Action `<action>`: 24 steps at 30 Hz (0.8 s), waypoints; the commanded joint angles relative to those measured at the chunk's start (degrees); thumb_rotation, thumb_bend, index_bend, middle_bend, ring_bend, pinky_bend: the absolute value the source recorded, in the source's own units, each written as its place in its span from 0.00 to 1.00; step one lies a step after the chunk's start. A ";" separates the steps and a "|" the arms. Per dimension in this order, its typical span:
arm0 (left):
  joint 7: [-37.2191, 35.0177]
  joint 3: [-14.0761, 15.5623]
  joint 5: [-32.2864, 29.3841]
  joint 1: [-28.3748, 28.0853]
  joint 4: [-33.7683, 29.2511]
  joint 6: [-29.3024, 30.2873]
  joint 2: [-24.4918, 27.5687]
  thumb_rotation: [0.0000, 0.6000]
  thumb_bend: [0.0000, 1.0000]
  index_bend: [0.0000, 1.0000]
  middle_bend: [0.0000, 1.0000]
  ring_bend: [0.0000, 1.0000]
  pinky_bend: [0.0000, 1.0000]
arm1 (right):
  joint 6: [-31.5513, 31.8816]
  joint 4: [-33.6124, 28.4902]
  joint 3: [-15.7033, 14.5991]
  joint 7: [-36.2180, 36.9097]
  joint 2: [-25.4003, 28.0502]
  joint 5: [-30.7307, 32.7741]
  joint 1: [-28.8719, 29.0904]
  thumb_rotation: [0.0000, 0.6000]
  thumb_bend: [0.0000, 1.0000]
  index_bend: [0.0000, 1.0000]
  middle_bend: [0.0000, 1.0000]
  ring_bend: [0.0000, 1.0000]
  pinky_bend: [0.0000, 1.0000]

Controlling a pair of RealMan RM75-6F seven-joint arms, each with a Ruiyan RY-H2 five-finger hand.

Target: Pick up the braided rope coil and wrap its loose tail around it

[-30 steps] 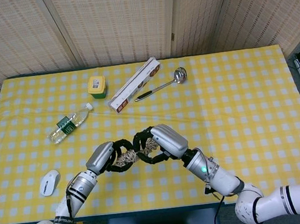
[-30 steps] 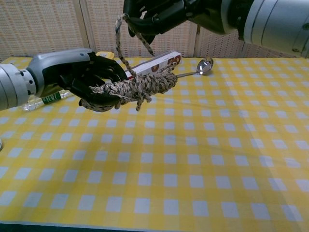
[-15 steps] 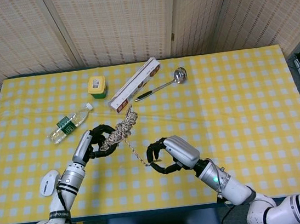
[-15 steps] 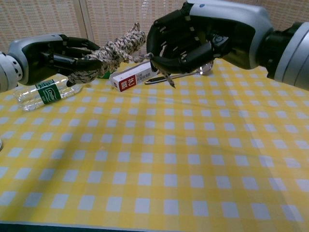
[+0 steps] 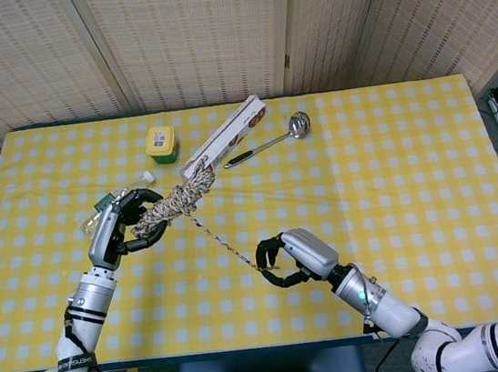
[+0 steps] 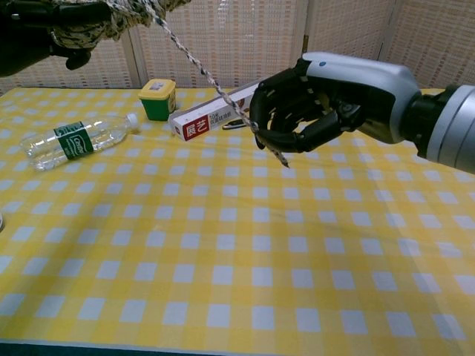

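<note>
Head view: one braided rope coil [image 5: 176, 201], held in the air over the table's left half by the left hand [image 5: 119, 231], whose dark fingers wrap its lower end; the coil lies slantwise, its upper end over the near end of the carton. One loose tail [image 5: 222, 242] runs taut from the coil down to the right hand [image 5: 288, 259], whose fingers are curled in around the tail's end, gripping it. One yellow-and-white checked tablecloth [image 5: 393, 167] covers the table. On it: one yellow-lidded green tub [image 5: 160, 144], one long red-and-white carton [image 5: 224, 139], one metal ladle [image 5: 266, 142] with a dark handle, and one clear water bottle, mostly hidden here behind the left hand, only its white cap [image 5: 147, 176] clear. Chest view: shows the water bottle [image 6: 73, 141] whole, lying on its side with a green label, left of the tub [image 6: 158, 99]; the carton [image 6: 215, 113] shows Chinese lettering. The right hand [image 6: 312, 104] is seen close, fingers closed on the tail [image 6: 200, 70], a short end hanging below the grip. The left hand [image 6: 37, 33] and coil [image 6: 89, 22] are cut off at the top left corner. The ladle is nearly all hidden behind the right hand.
</note>
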 commanded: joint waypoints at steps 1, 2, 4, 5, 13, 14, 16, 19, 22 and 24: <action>-1.82 0.30 1.88 0.61 -1.17 0.39 1.07 1.00 0.67 0.72 0.74 0.71 0.79 | -0.34 0.90 0.25 0.35 -0.48 0.60 0.08 1.00 0.54 0.76 0.57 0.53 0.43; -2.30 0.49 2.58 0.74 -1.47 0.43 1.39 1.00 0.67 0.72 0.74 0.71 0.79 | -0.37 1.19 0.39 0.46 -0.63 0.79 0.09 1.00 0.54 0.76 0.57 0.53 0.43; -2.88 0.98 4.12 0.92 -1.94 0.72 1.90 1.00 0.67 0.72 0.74 0.71 0.79 | -0.55 1.65 0.76 0.83 -0.80 1.15 0.18 1.00 0.54 0.76 0.57 0.53 0.43; -3.01 1.20 4.67 0.93 -2.09 0.81 2.05 1.00 0.67 0.72 0.74 0.71 0.79 | -0.59 1.79 0.94 0.99 -0.83 1.25 0.22 1.00 0.54 0.76 0.57 0.53 0.43; -3.75 2.88 6.93 0.39 -2.01 1.23 1.88 1.00 0.67 0.72 0.74 0.71 0.79 | -1.69 2.23 1.72 5.53 -0.04 -0.05 0.40 1.00 0.54 0.23 0.32 0.36 0.39; -3.79 3.03 7.04 0.32 -1.90 1.27 1.83 1.00 0.67 0.72 0.74 0.71 0.79 | -1.57 2.38 1.71 6.01 0.12 -0.53 0.33 1.00 0.52 0.10 0.25 0.31 0.35; -4.10 3.26 7.26 0.21 -1.62 1.46 1.77 1.00 0.67 0.72 0.74 0.71 0.79 | -0.67 2.90 1.54 6.51 0.31 -1.83 -0.06 1.00 0.47 0.00 0.10 0.20 0.25; -4.72 3.51 7.58 0.15 -1.21 1.69 1.97 1.00 0.67 0.72 0.74 0.71 0.79 | 1.48 3.49 1.15 5.87 0.79 -3.25 -1.09 1.00 0.44 0.00 0.02 0.12 0.17; -5.48 3.78 7.93 0.18 -0.80 1.90 2.34 1.00 0.67 0.72 0.74 0.71 0.79 | 4.14 3.74 0.34 3.49 1.92 -4.26 -2.69 1.00 0.44 0.00 0.00 0.09 0.14; -6.01 4.01 8.25 0.26 -0.49 2.11 2.64 1.00 0.67 0.72 0.74 0.71 0.79 | 6.44 3.58 -0.52 0.62 3.31 -4.71 -4.32 1.00 0.45 0.00 0.00 0.09 0.14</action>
